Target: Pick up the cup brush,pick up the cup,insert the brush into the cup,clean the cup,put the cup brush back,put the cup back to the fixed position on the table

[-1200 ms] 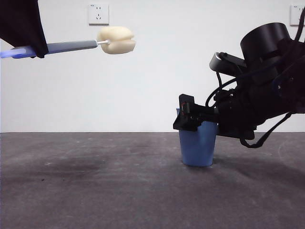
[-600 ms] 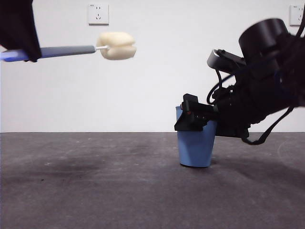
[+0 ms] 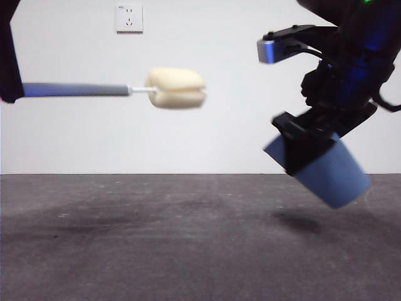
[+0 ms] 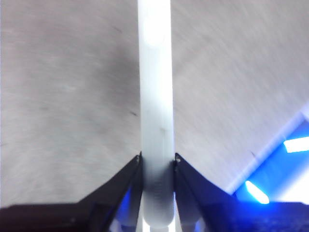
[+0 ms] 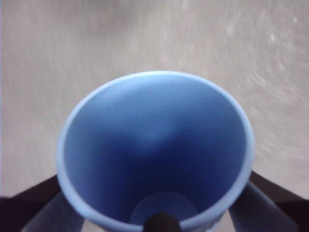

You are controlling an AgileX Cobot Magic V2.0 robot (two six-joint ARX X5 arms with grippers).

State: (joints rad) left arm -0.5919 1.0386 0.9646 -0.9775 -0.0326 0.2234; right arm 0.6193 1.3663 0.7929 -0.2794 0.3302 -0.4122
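My right gripper [image 3: 301,147] is shut on the blue cup [image 3: 331,174] and holds it tilted in the air above the table [image 3: 156,238] at the right, mouth toward the upper left. The right wrist view looks into the empty cup [image 5: 154,150] between the jaws. My left gripper [image 4: 157,166] is shut on the cup brush handle [image 4: 155,96]. In the front view the cup brush [image 3: 125,89] is held level at the upper left, its cream sponge head [image 3: 177,88] pointing right, well apart from the cup.
A white wall socket [image 3: 129,18] is on the wall behind. The dark table surface stretches below both arms.
The right gripper has lifted the cup off the table and tilted it. The brush has moved right and a little lower, toward the cup.
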